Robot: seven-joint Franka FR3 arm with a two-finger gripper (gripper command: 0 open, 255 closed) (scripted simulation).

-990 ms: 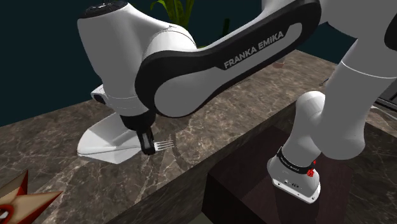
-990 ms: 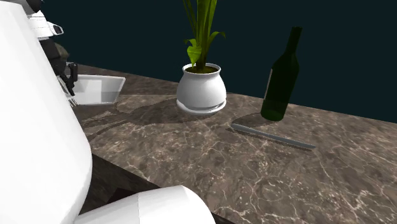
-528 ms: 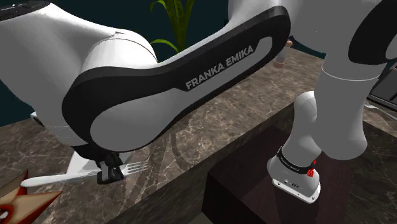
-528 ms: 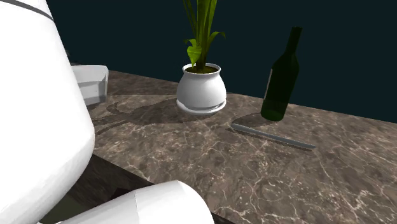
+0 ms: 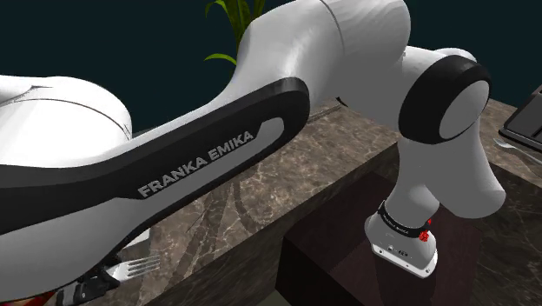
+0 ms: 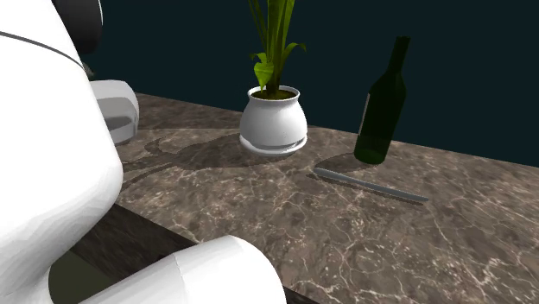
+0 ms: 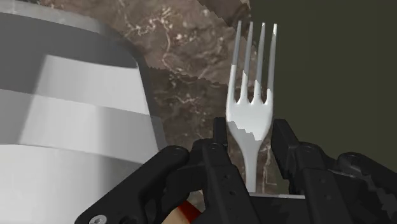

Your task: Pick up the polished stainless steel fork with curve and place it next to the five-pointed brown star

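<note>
A shiny grey fork (image 7: 253,108) with long tines sticks out from between the black fingers (image 7: 219,162), which clasp its handle. My gripper (image 7: 253,145) is shut on it. In the shoulder view the gripper (image 5: 94,287) is at the lower left corner, low over the brown marble counter (image 5: 261,187), and the fork's tines (image 5: 139,265) point toward that view's right. The big white and black arm link hides most of that corner. A small red-brown patch (image 7: 184,213) shows below the fingers; I cannot tell what it is.
A white pot with a green plant (image 6: 273,121), a dark green bottle (image 6: 383,99) and a flat grey utensil (image 6: 371,186) stand on the counter. A white container (image 6: 117,112) peeks out behind the arm. The dark stand (image 5: 347,252) is at the counter's edge.
The arm has swung toward the shoulder view's lower left and dropped lower, carrying the fork with it. The brown star at that corner is now covered by the arm.
</note>
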